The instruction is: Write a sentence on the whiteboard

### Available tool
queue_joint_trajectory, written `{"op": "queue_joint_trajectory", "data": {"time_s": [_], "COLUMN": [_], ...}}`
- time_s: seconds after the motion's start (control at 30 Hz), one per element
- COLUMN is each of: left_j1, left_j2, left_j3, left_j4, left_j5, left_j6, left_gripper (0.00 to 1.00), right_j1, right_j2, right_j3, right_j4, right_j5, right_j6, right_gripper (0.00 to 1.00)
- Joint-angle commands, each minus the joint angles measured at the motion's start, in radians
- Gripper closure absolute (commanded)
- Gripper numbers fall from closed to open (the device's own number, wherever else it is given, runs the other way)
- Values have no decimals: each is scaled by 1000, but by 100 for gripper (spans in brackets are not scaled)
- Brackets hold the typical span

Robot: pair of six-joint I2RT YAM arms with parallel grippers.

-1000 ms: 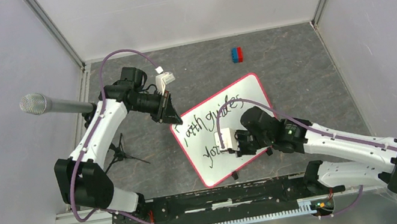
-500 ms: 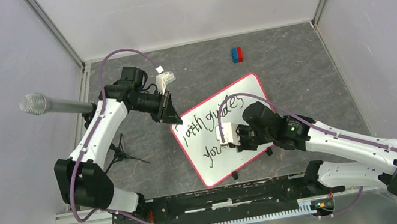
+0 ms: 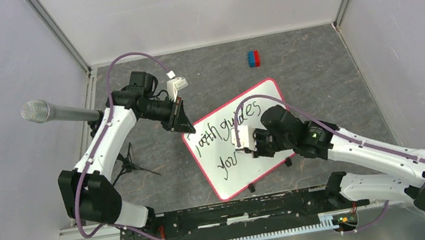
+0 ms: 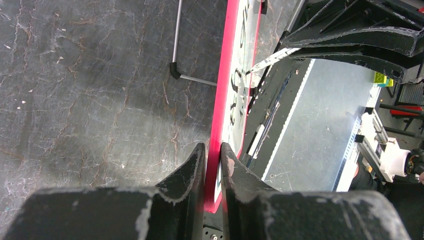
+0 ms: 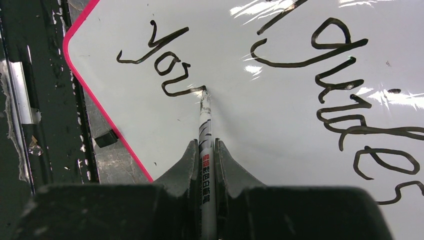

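Nearest me, my right end effector (image 5: 205, 145) is clamped almost fully closed on a black marker (image 5: 205, 122). The marker's tip touches the whiteboard (image 5: 280, 130) at the end of the lower line. Over the last second this arm has swung from about 6 o'clock of that word toward 1 o'clock, dragging the tip along. The lower line now reads "you" (image 5: 162, 62), with a short tail where I judge the "r" begins. The sentence (image 3: 225, 132) is thus over halfway done: the upper line, "Faith guides", stands complete, while the rest of "your" and the last word are still to come.

The whiteboard lies tilted on the dark table (image 3: 320, 76), its long axis running from 8 to 2 o'clock in the top view. At its 10 o'clock corner my left end effector (image 4: 212, 150) has not moved. It is pinched nearly closed on the red rim, which I judge keeps the board steady under the pen. Farther off, a small red-and-blue block (image 3: 254, 58) sits at 12 o'clock and a microphone (image 3: 39, 112) pokes in at 9 o'clock.
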Motion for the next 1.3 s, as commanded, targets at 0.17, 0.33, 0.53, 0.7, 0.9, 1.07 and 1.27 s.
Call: {"op": "queue_joint_trajectory", "data": {"time_s": [0.17, 0.33, 0.53, 0.7, 0.9, 1.07, 1.27], "left_j1": [-7, -7, -7, -8, -10, -11, -12], "left_j2": [-9, -7, -10, -9, -9, -10, -9], "left_j3": [23, 21, 22, 21, 25, 26, 28], "left_j4": [-19, -20, -21, -20, -24, -24, -24], "left_j5": [-33, -33, -33, -32, -32, -30, -32], "left_j6": [35, 35, 34, 32, 35, 33, 35], "left_gripper": [98, 98, 98, 98, 98, 97, 98], "right_j1": [-7, -1, 0, -1, -2, -1, -1], "right_j2": [2, -7, -26, -44, -56, -41, -19], "right_j3": [-62, -90, -79, -15, 43, 43, 36], "right_j4": [2, -6, -30, -65, -73, -50, -15], "right_j5": [-8, -5, 27, 34, 7, 0, 9], "right_j6": [-17, -24, -34, -43, -33, -27, -28], "right_gripper": [100, 100, 100, 100, 100, 100, 100]}}
